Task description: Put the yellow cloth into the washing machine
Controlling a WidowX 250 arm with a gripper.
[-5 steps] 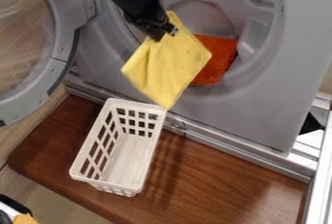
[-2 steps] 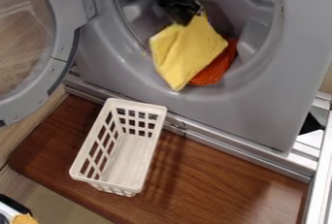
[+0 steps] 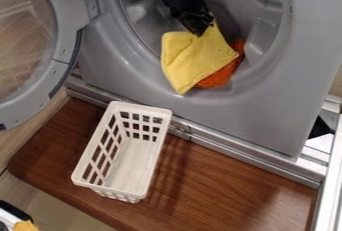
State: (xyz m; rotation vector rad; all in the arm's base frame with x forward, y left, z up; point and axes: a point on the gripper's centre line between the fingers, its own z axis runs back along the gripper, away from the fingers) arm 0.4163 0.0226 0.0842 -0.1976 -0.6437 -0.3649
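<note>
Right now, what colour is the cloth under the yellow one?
Orange-red, best seen in the camera view.

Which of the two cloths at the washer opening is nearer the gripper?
The yellow cloth, its top at the gripper, partly hiding the orange cloth.

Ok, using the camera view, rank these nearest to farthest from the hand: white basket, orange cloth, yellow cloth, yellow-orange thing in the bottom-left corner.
1. Yellow cloth: right at the hand.
2. Orange cloth: lower right, partly behind the yellow one.
3. White basket: lower left, outside the washer.
4. Yellow-orange thing: bottom-left corner.
</note>
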